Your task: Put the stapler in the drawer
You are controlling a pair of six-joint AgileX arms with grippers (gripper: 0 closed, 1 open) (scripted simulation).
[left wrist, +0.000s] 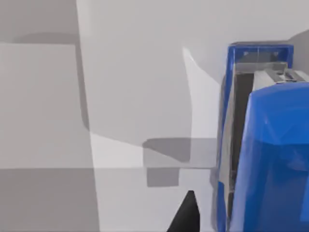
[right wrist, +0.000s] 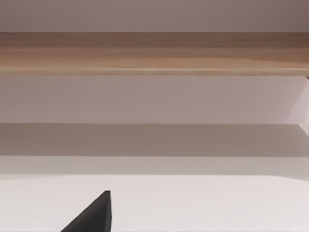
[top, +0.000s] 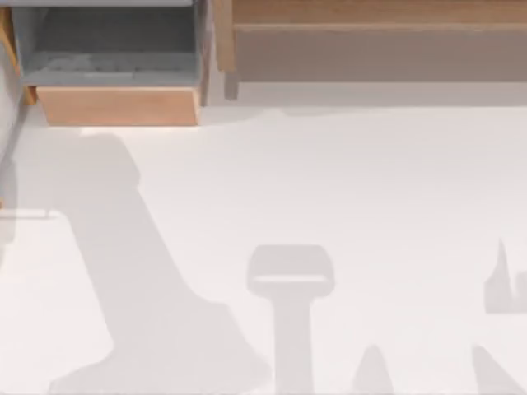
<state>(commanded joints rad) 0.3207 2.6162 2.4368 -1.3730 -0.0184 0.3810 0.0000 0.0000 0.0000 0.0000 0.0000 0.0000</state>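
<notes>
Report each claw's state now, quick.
Left claw: cannot be told; the blue stapler sits close against its wrist camera.
Right claw: cannot be told; it faces the long wooden unit.

Left wrist view: blue stapler [left wrist: 270,145] close against the camera, a dark fingertip [left wrist: 186,217] beside it, above a pale shadowed surface [left wrist: 135,82]

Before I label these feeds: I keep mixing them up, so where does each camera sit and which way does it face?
Top view: above the table, looking down; open drawer at upper left, wooden unit at upper right; arm shadows on the table.
Left wrist view: on the left arm, close on the blue stapler; a dark fingertip shows.
Right wrist view: on the right arm, facing the wooden unit across the table; a dark fingertip shows.
Shared: top and right wrist views both show the wooden unit.
</notes>
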